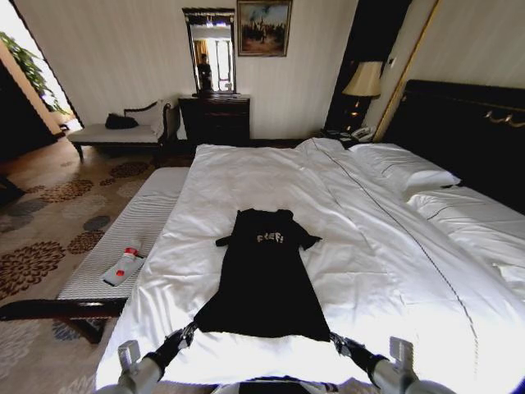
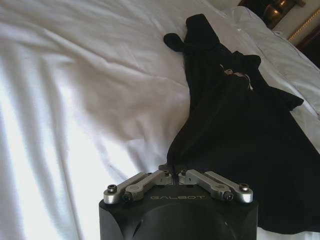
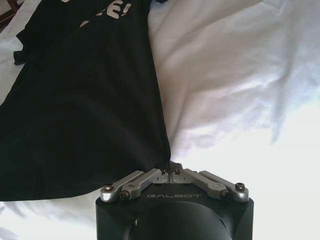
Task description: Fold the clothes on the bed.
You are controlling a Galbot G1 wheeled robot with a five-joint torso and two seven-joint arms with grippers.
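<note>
Evidently both arms work as a pair: the black short-sleeved T-shirt of soft fabric with white chest lettering (image 1: 262,279) lies flat on the large double bed with white sheets and a dark headboard (image 1: 385,271), collar toward the far side and hem toward the robot. The left gripper (image 1: 187,335) sits at the hem corner on the robot's left, and the left wrist view shows its fingers pinched together on a peak of black cloth (image 2: 173,172). The right gripper (image 1: 336,338) mirrors it at the opposite hem corner, likewise clamped on the fabric edge (image 3: 170,167). Holding the two bottom corners at once probably serves to keep the hem taut and square, so the lower part can be carried up over the chest as one straight fold, or the shirt tugged smooth first.

The sleeves look spread rather than bunched inward. The white sheet around the shirt is rumpled but bears nothing in the way.

Beside the bed on the robot's left stands a grey striped upholstered bench (image 1: 139,238), with a small white bottle with a red cap (image 1: 123,265) lying on it, well apart from the shirt. White pillows (image 1: 410,172) lie near the headboard, also clear of the work.
</note>
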